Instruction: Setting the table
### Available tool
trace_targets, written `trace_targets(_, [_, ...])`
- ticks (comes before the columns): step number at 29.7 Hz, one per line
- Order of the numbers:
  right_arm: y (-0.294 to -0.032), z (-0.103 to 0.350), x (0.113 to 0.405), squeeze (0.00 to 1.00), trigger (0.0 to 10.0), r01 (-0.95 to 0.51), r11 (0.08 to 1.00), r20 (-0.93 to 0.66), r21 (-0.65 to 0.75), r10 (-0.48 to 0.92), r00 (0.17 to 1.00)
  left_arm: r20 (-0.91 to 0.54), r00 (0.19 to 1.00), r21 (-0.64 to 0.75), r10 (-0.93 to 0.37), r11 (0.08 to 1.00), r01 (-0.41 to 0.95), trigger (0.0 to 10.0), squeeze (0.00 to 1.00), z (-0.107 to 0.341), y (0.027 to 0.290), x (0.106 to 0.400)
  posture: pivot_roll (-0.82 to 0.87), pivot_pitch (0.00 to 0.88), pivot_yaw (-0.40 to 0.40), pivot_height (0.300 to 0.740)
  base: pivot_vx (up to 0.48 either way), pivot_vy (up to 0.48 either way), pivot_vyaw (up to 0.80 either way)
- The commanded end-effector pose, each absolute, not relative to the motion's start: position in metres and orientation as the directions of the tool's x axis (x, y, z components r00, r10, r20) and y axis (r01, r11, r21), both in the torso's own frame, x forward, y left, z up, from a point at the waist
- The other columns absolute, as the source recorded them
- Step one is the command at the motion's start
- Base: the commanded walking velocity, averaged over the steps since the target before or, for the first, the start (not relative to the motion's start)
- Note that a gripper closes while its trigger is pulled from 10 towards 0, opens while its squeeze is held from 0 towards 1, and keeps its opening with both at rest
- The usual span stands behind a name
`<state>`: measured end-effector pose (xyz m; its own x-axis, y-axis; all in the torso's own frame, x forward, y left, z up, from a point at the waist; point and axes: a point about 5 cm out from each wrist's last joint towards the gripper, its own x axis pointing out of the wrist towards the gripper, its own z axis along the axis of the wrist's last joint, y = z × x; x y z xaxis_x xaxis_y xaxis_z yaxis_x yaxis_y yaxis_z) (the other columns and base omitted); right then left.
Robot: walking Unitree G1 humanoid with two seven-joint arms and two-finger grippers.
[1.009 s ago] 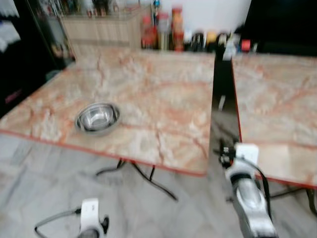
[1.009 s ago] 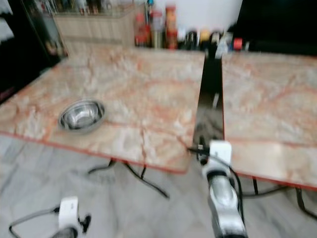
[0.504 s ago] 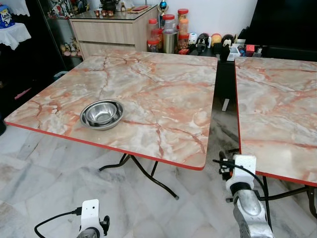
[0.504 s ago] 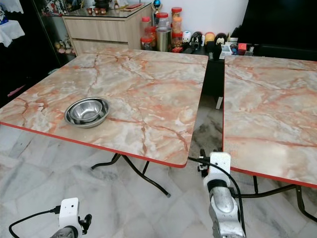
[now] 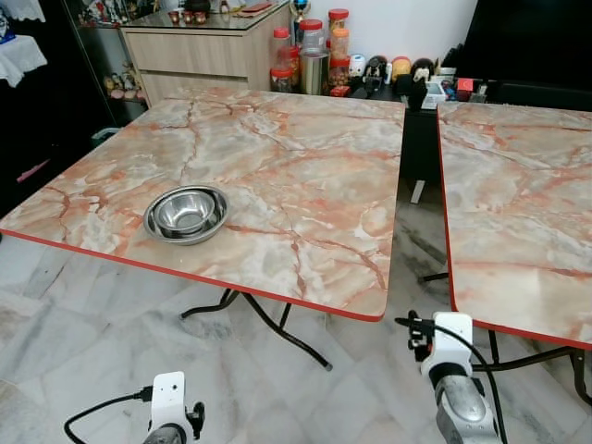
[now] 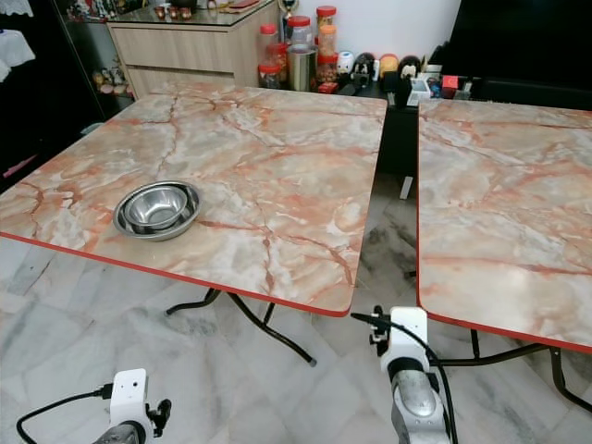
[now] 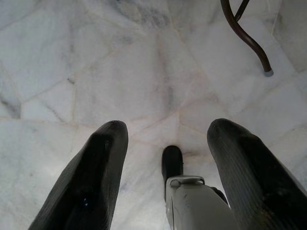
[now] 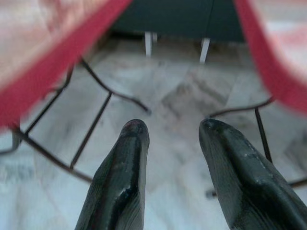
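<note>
Bowls (image 5: pixel 187 214) sit stacked, count unclear; left gripper (image 7: pixel 165 158) and right gripper (image 8: pixel 170 158) hang parted, empty.

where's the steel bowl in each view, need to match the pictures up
Left eye view: the steel bowl sits on the left marble table, near its front left edge.
Right eye view: the same bowl, a little further left in the picture.
Left wrist view: floor tiles and a table leg, no bowl.
Right wrist view: red table edges and floor, no bowl.
Shared landmark: the red edge of the left table.
</note>
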<state>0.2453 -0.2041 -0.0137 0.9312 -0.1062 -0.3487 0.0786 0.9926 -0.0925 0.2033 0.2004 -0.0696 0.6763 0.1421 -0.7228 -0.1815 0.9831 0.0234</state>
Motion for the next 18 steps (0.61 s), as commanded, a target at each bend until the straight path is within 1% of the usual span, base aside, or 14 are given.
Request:
trace_targets(1, [-0.207, -0.021, 0.24, 0.0, 10.0, 0.077, 0.992, -0.384, -0.098, -0.109, 0.917, -0.72, 0.677, 0.026, 0.15, 0.981, -0.19, 10.0, 0.0, -0.069, 0.204, 0.203, -0.04, 0.0, 0.037, 0.74, 0.0, 0.0, 0.0])
trace_targets(11, [-0.207, -0.038, 0.226, 0.0, 10.0, 0.069, 0.993, -0.469, -0.098, -0.107, 0.877, -0.721, 0.676, 0.029, 0.152, 0.981, -0.19, 10.0, 0.0, -0.069, 0.205, 0.203, -0.04, 0.0, 0.041, 0.74, 0.0, 0.0, 0.0])
trace_targets(15, [-0.202, -0.057, 0.209, 0.0, 10.0, 0.014, 0.995, -0.593, -0.099, -0.07, 0.802, -0.721, 0.676, 0.033, 0.154, 0.982, -0.188, 10.0, 0.0, -0.069, 0.205, 0.203, -0.04, 0.0, 0.041, 0.74, 0.0, 0.0, 0.0])
trace_targets(16, [-0.202, -0.057, 0.209, 0.0, 10.0, 0.014, 0.995, -0.593, -0.099, -0.07, 0.802, -0.721, 0.676, 0.033, 0.154, 0.982, -0.188, 10.0, 0.0, -0.069, 0.205, 0.203, -0.04, 0.0, 0.041, 0.74, 0.0, 0.0, 0.0])
trace_targets(18, [-0.201, -0.063, 0.202, 0.0, 10.0, 0.0, 0.995, -0.632, -0.097, -0.062, 0.772, -0.723, 0.674, 0.034, 0.154, 0.982, -0.187, 10.0, 0.0, -0.069, 0.205, 0.203, -0.04, 0.0, 0.041, 0.74, 0.0, 0.0, 0.0])
